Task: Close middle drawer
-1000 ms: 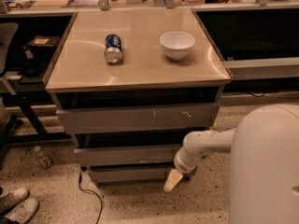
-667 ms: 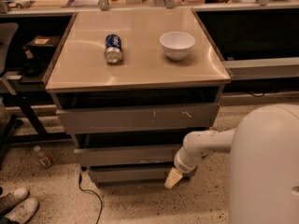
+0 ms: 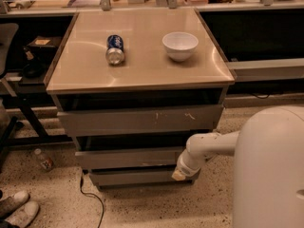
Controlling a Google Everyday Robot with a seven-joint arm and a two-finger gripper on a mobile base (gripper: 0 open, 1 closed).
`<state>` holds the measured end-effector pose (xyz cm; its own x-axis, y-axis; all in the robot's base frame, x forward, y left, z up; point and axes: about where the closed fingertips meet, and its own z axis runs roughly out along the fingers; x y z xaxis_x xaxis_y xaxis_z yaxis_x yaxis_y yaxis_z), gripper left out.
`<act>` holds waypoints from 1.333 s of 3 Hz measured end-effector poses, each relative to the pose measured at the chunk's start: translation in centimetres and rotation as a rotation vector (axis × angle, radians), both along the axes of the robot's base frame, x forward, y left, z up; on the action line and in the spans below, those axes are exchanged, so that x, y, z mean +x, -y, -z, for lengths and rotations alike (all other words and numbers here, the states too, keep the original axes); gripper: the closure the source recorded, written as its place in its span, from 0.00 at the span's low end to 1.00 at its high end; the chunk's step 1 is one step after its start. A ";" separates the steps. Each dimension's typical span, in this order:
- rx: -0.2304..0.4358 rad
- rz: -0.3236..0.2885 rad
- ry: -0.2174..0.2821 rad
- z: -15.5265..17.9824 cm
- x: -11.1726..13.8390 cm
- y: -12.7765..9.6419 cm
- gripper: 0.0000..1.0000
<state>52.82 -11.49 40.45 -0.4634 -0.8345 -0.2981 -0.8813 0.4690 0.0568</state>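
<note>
The middle drawer (image 3: pixel 128 158) is the wide grey-brown plain front below the scratched top drawer front (image 3: pixel 140 120). It stands a little out of the cabinet, with a dark gap showing above its front. My gripper (image 3: pixel 179 174) is at the end of the white arm (image 3: pixel 209 146), which reaches in from the right. It is low at the drawer's right end, by the bottom drawer's right corner. Its pale tip points down and left.
A blue can (image 3: pixel 114 49) lies on its side and a white bowl (image 3: pixel 180 45) stands on the cabinet top (image 3: pixel 142 72). The narrower bottom front (image 3: pixel 133 177) is below. A cable (image 3: pixel 90 198), a bottle (image 3: pixel 44 160) and shoes (image 3: pixel 16 208) lie on the floor at left. My white body (image 3: pixel 270 175) fills the right.
The gripper has partly closed but has barely moved. The drawers, can and bowl have not visibly moved.
</note>
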 end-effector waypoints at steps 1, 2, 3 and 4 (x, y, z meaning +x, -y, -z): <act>0.000 0.000 0.000 0.0 0.0 0.0 0.89; 0.007 0.005 0.019 -0.1 1.4 0.0 1.00; 0.008 0.021 0.027 -0.1 3.0 0.3 1.00; -0.005 0.031 0.032 0.1 4.2 0.4 1.00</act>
